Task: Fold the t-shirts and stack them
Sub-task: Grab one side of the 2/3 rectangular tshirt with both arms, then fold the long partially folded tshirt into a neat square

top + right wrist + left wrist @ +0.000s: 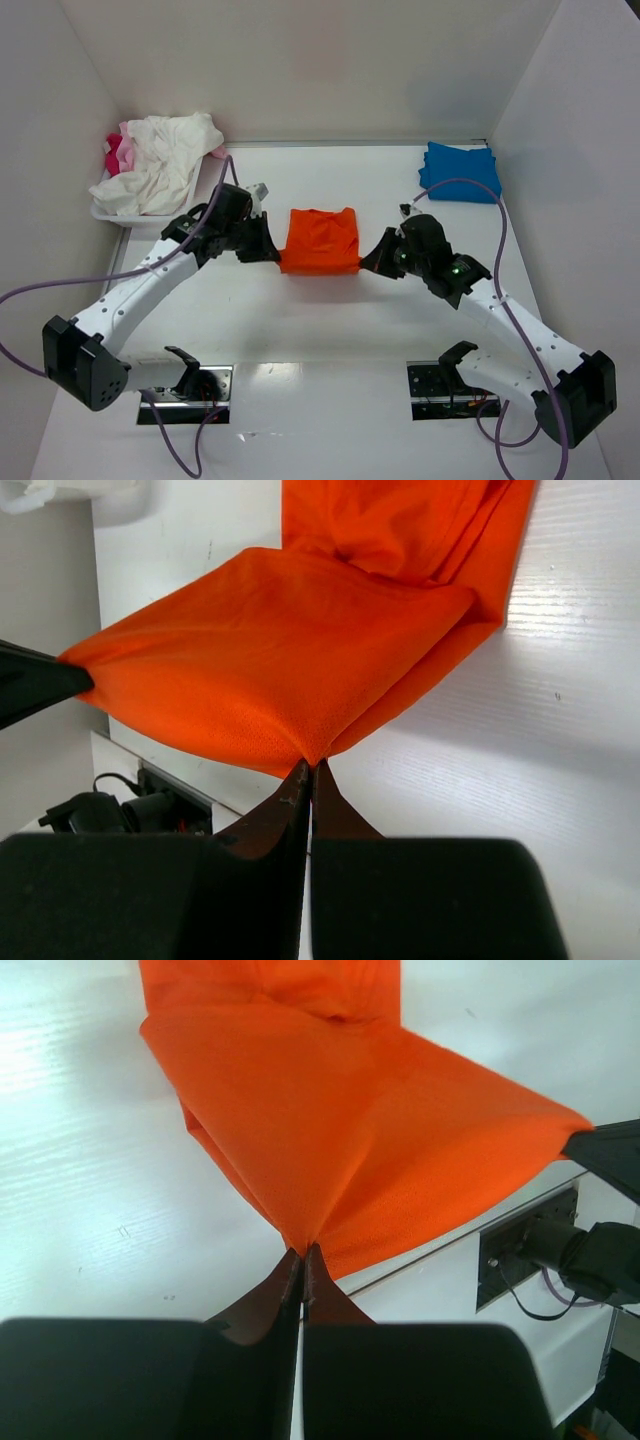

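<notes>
The bright orange t-shirt (320,240) lies partly folded in the middle of the table. My left gripper (274,252) is shut on its near left corner, and the cloth fans out from the shut tips in the left wrist view (340,1120). My right gripper (368,258) is shut on its near right corner, seen in the right wrist view (290,650). Both corners are lifted well above the table, with the cloth stretched between them. A folded blue t-shirt (460,172) lies at the far right. White (165,160) and pink (118,152) t-shirts sit crumpled at the far left.
A white tray (108,212) at the far left holds the white and pink shirts. White walls close in the back and both sides. Two black mounting plates (445,388) sit at the near edge by the arm bases. Purple cables trail from both arms.
</notes>
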